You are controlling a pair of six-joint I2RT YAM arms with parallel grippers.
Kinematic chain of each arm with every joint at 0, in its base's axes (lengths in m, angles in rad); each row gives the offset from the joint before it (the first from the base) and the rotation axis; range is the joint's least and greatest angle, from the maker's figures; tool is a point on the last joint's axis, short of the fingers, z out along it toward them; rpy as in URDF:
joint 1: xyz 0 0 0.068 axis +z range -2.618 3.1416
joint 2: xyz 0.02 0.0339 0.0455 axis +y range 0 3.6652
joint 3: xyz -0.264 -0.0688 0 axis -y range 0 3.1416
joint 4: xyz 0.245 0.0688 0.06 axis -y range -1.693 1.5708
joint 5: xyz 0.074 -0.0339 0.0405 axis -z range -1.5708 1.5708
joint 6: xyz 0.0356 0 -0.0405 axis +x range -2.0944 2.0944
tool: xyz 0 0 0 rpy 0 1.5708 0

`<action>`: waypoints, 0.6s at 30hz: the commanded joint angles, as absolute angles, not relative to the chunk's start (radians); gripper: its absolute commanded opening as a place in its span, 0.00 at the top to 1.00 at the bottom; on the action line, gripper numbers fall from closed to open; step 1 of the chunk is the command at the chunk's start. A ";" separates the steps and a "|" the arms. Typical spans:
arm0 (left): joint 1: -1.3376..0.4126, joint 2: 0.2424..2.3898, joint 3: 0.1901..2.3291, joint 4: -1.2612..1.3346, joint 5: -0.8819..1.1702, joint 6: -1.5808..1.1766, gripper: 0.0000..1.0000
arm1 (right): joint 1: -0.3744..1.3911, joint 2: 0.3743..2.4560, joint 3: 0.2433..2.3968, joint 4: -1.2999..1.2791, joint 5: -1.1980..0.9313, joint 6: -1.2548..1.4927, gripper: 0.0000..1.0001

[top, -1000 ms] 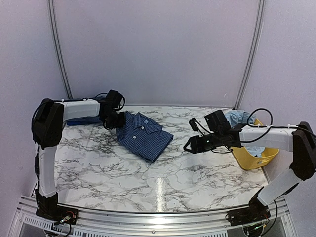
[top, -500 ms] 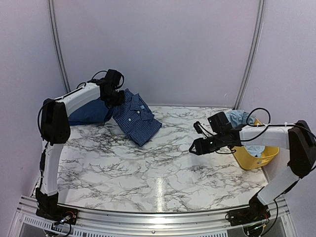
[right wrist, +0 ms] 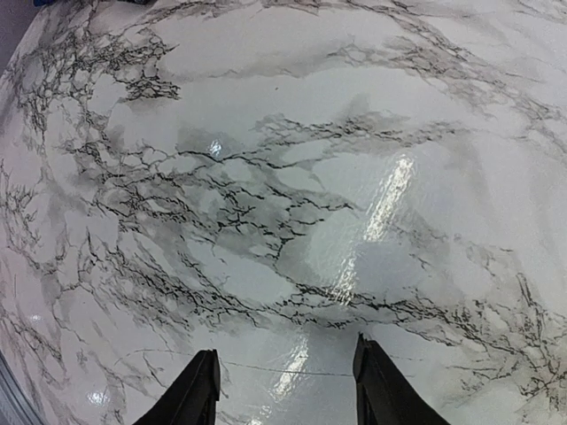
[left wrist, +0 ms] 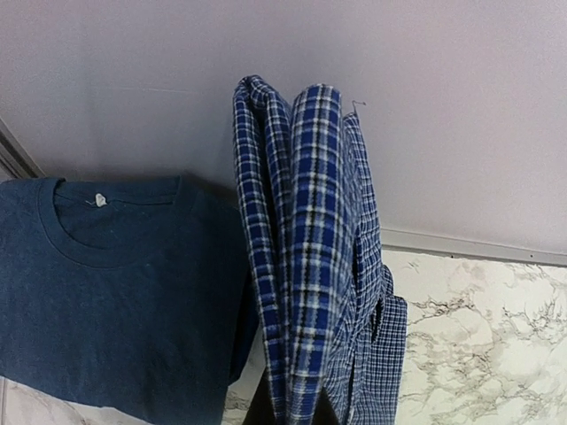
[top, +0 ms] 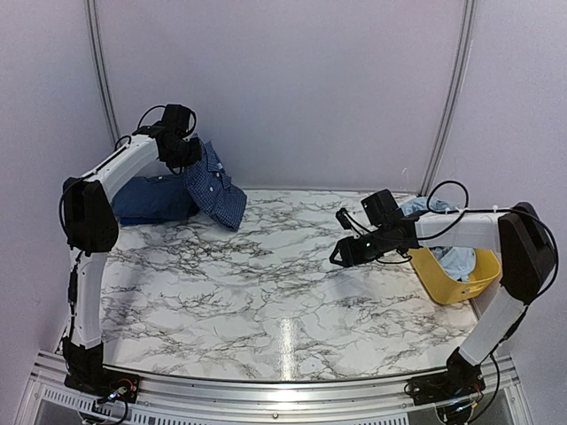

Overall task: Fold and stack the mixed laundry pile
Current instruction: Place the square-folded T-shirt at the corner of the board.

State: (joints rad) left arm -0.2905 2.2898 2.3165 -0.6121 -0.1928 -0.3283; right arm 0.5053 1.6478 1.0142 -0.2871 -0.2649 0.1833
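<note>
My left gripper (top: 183, 152) is shut on the navy small-check shirt (top: 214, 187), which hangs folded in the air at the back left. In the left wrist view the shirt (left wrist: 310, 257) dangles beside a folded dark-blue T-shirt (left wrist: 106, 301). That T-shirt (top: 152, 200) lies on the table at the back-left corner, just below and left of the hanging shirt. A light-blue garment (top: 426, 210) spills out of the yellow tub at the right. My right gripper (top: 340, 255) hovers low over bare marble, open, with nothing between its fingers (right wrist: 202, 382).
The yellow plastic tub (top: 462, 289) stands at the right edge, under my right forearm. The marble table (top: 266, 292) runs to a metal rail at the front. Purple walls close in the back and both sides.
My left arm has lifted the checked shirt off the table, up and back to the left, next to the dark-blue T-shirt. The right gripper has shifted slightly left and opened a little.
</note>
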 commanded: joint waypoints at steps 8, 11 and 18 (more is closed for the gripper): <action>-0.242 2.265 2.388 -0.535 -0.171 -0.204 1.00 | 0.491 1.701 1.087 -0.308 -0.276 0.145 0.52; -0.230 2.247 2.390 -0.529 -0.172 -0.197 1.00 | 0.491 1.710 1.097 -0.306 -0.280 0.145 0.52; -0.204 2.206 2.391 -0.513 -0.155 -0.195 1.00 | 0.489 1.734 1.111 -0.301 -0.293 0.141 0.52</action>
State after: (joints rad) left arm -0.2268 2.2883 2.3436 -0.5812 -0.1646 -0.2123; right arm 0.4999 1.7096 1.0687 -0.3031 -0.2764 0.1551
